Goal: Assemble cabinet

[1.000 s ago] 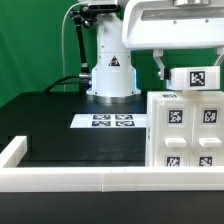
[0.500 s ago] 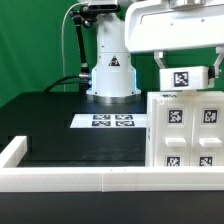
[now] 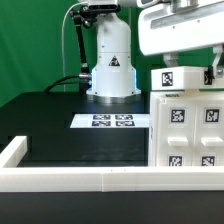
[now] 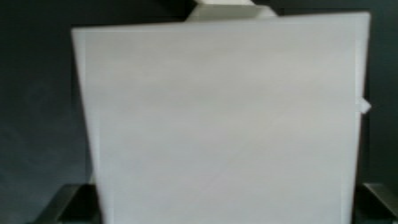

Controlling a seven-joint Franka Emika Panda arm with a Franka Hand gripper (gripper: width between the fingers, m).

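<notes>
The cabinet [image 3: 186, 132], a large white box with black-and-white tags on its front, stands at the exterior view's right by the front rail. My gripper [image 3: 188, 72] is shut on a white tagged part [image 3: 178, 78] and holds it just above the cabinet's top, near its left edge in the exterior view. In the wrist view the white part [image 4: 214, 120] fills most of the picture, and my gripper [image 4: 217, 205] has a dark finger at each of its sides. The contact between part and cabinet is hidden.
The marker board [image 3: 113, 121] lies flat on the black table [image 3: 60, 125] in front of the arm's white base [image 3: 112, 72]. A low white rail [image 3: 70, 178] edges the table's front and left side. A black cable hangs behind the base.
My gripper has turned the white tagged part while keeping it over the cabinet. The cabinet has shifted slightly to the exterior view's right.
</notes>
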